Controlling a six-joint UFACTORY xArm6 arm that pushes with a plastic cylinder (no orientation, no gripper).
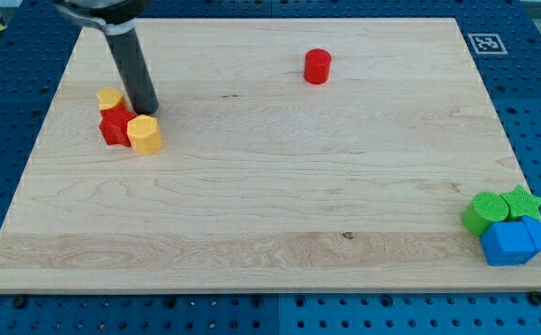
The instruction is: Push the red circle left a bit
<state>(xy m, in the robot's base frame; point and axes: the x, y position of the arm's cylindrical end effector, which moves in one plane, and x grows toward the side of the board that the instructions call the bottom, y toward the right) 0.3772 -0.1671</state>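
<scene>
Well, my tip (146, 109) is moving at the left, touching a cluster of a red block (114, 126) and two yellow blocks (144, 134), holding nothing. The red circle (317, 66) is sitting well apart, far and right of it.

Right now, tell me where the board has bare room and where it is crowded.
Bare: the wide middle, from the red circle down to the view's bottom edge, between the two clusters. Crowded: the view's left, where my tip touches the red block and two yellow blocks, and the bottom-right corner's green and blue blocks.
</scene>
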